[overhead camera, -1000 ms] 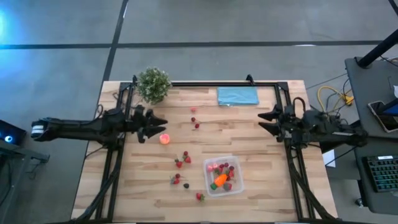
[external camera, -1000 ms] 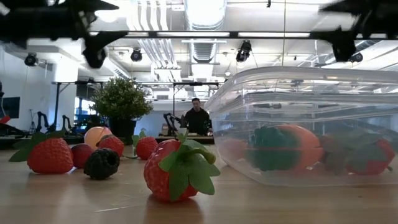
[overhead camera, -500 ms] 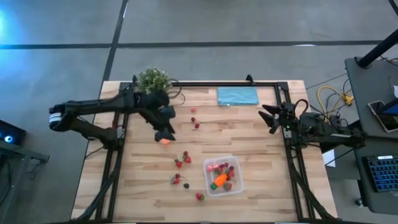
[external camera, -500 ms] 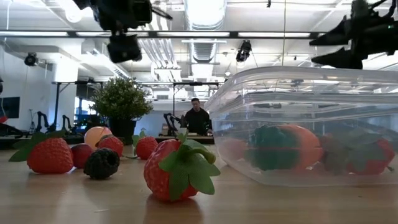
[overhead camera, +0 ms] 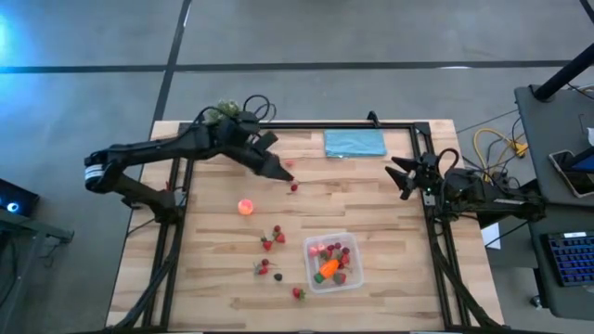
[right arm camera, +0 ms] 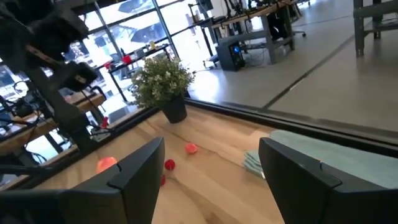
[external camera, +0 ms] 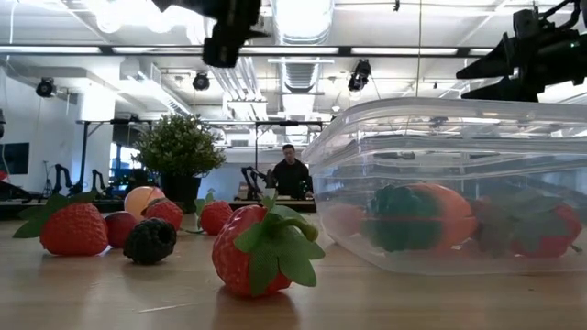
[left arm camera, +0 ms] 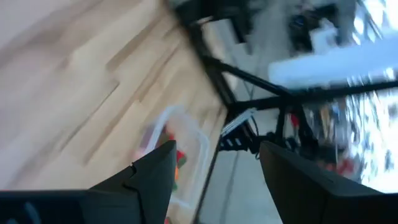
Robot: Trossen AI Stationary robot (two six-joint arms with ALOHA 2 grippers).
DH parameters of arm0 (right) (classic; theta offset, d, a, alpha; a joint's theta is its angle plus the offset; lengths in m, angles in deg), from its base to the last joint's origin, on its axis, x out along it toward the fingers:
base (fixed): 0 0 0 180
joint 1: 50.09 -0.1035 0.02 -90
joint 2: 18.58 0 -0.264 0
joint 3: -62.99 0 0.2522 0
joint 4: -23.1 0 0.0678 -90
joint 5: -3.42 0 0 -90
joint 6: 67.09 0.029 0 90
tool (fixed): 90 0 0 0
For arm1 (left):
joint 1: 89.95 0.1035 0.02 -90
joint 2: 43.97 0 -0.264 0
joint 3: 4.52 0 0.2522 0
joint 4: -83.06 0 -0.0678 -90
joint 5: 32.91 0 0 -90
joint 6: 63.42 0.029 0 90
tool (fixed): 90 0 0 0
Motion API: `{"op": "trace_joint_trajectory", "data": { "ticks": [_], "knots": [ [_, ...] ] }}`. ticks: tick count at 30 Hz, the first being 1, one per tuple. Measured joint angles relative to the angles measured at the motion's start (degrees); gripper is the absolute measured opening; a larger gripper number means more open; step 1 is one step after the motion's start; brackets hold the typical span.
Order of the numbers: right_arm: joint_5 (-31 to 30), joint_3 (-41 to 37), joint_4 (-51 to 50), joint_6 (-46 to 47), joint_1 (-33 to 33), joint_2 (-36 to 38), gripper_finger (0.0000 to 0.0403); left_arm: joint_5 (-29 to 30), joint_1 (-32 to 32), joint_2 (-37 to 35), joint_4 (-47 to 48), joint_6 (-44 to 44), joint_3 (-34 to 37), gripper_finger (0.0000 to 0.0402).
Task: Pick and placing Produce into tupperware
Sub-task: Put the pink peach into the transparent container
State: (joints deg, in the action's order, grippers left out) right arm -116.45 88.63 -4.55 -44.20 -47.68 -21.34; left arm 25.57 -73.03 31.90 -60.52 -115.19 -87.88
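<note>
The produce lies scattered on the wooden table: a pink-orange ball [overhead camera: 246, 207], two small red pieces [overhead camera: 291, 176] toward the far side, and strawberries and dark bits [overhead camera: 271, 250] near the middle. The clear tupperware [overhead camera: 332, 263] rests on the table and holds an orange carrot and red pieces. My left gripper [overhead camera: 277, 170] hovers open above the table beside the two far red pieces, high up in the low view [external camera: 229, 37]. My right gripper [overhead camera: 401, 176] waits open at the table's right side.
A green potted plant [overhead camera: 227, 111] stands at the far left corner, partly under my left arm. A teal cloth [overhead camera: 355, 143] lies flat at the far edge. A black frame runs around the table. A person [external camera: 292, 174] stands far behind the table.
My left gripper has swung from the table's left side, passed over the pink-orange ball, and travelled toward the far right until it hangs by the two red pieces near the far middle. It has also turned. The produce and the tub have stayed in place.
</note>
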Motion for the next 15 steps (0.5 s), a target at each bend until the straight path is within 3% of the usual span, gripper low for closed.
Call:
{"op": "trace_joint_trajectory", "data": {
  "ticks": [3,9,11,15],
  "knots": [
    [0.00,0.00,0.00,0.00,0.00,0.04,0.0252,2.42,0.34,-0.78,9.26,-1.86,0.50,0.0217],
    [0.00,0.02,-0.03,0.00,0.00,0.04,0.0247,31.03,-0.72,-7.14,44.14,-2.52,-0.51,0.0217],
    [-0.02,0.02,-0.02,0.00,0.00,0.04,0.0247,37.31,-2.44,-10.54,49.29,-6.31,-1.01,0.0217],
    [-0.01,0.02,-0.02,0.00,0.00,0.04,0.0251,40.56,-4.33,-16.14,51.09,-9.16,-0.33,0.0217]
  ]
}}
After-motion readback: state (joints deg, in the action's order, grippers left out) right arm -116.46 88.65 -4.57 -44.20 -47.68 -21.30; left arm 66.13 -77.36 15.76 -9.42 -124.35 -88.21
